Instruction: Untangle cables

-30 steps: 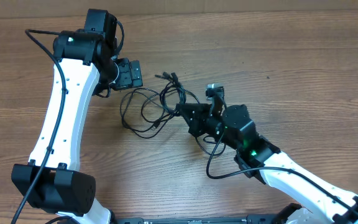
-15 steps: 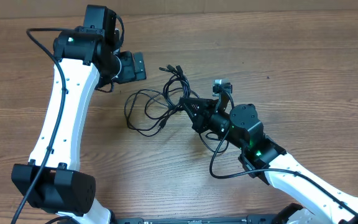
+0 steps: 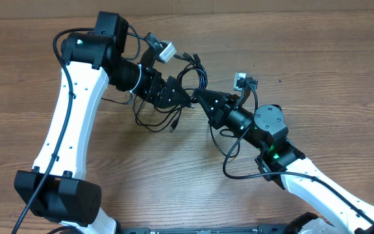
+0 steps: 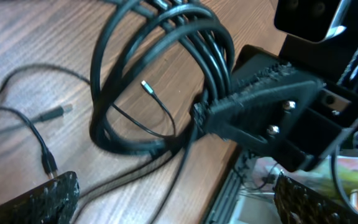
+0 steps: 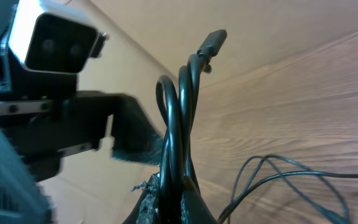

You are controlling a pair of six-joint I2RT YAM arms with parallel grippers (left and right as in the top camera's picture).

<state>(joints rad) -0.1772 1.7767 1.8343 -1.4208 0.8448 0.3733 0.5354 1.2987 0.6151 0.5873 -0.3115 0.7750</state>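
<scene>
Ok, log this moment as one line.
right gripper: shut on cables | left gripper: open, facing the held coil | loose ends: hanging in the air | tangle: not yet undone

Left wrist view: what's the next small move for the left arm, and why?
Probably ease the left fingers forward around the loose strand hanging from the held coil, then close. They stand wide open with nothing between them, while the right fingers are shut on the coil. A second grip on the strand should let the arms pull the two apart.
</scene>
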